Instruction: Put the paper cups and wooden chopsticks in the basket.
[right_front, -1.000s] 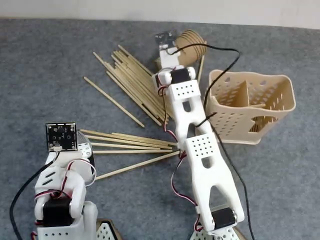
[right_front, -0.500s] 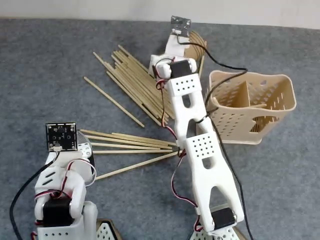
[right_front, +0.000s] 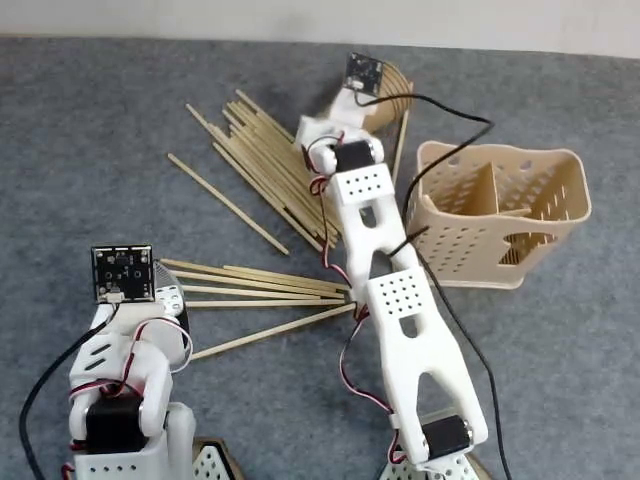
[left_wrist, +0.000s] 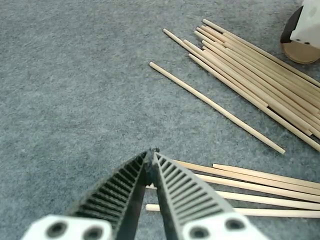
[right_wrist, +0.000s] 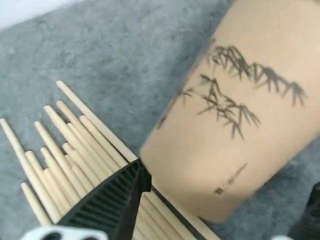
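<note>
A tan paper cup (right_front: 392, 98) with a bamboo print (right_wrist: 235, 110) lies on its side at the back of the grey mat, left of the beige basket (right_front: 560, 190). My right gripper (right_wrist: 227, 192) is at the cup and open. One black finger (right_wrist: 120, 197) sits beside the cup's edge, over the chopsticks. A big pile of wooden chopsticks (right_front: 265, 160) fans out left of the cup. A smaller bunch (right_front: 260, 288) lies mid-table. My left gripper (left_wrist: 151, 154) is shut and empty, raised over the near ends of that bunch (left_wrist: 250, 182).
The basket has inner dividers (right_front: 490, 190) and stands right of the right arm (right_front: 400, 300). One loose chopstick (right_front: 225, 203) lies apart from the big pile. Bare grey mat spreads to the far left and the front right.
The right wrist has turned, still at the cup. The cup stays where it was. The left arm has not moved.
</note>
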